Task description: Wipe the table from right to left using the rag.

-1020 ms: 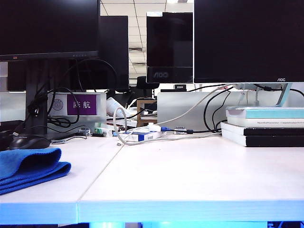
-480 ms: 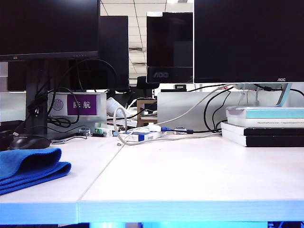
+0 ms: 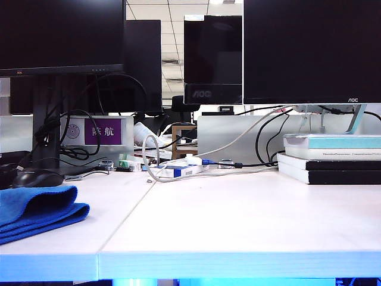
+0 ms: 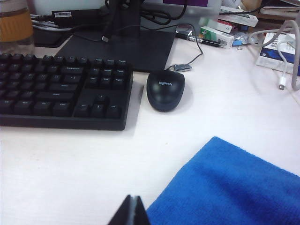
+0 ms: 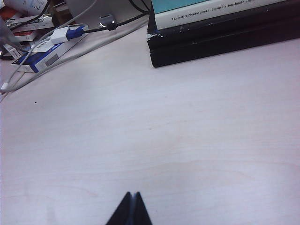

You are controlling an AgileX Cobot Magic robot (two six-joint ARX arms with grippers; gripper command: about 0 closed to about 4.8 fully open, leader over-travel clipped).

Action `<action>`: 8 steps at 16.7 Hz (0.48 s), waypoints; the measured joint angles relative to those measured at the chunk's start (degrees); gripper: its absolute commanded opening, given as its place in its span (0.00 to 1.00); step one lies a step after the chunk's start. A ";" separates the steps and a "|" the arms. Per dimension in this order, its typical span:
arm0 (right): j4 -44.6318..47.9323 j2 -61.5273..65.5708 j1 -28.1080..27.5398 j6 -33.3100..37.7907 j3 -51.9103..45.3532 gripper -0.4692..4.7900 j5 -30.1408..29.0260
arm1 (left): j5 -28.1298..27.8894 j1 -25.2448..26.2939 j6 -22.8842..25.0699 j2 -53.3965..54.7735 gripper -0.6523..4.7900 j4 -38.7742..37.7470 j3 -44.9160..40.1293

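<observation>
The rag lies at the table's nine o'clock edge. Left claw and right claw are both pressed together, empty.

ceiling: white tile grid with a lit panel | backdrop: dark monitors, one marked AOC | partition: pale grey panel behind the cables | sign: purple plate with white characters | light: cool, even, blue glow under the counter edge
</observation>
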 measured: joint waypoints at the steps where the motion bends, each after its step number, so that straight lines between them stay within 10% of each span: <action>1: 0.00 0.00 0.00 0.00 0.00 0.08 0.00 | -0.26 0.00 0.07 -0.37 0.11 -0.02 0.00; 8: -0.02 -0.13 0.00 0.02 0.00 0.08 -0.02 | -3.91 0.02 0.07 -1.11 0.11 0.00 -0.09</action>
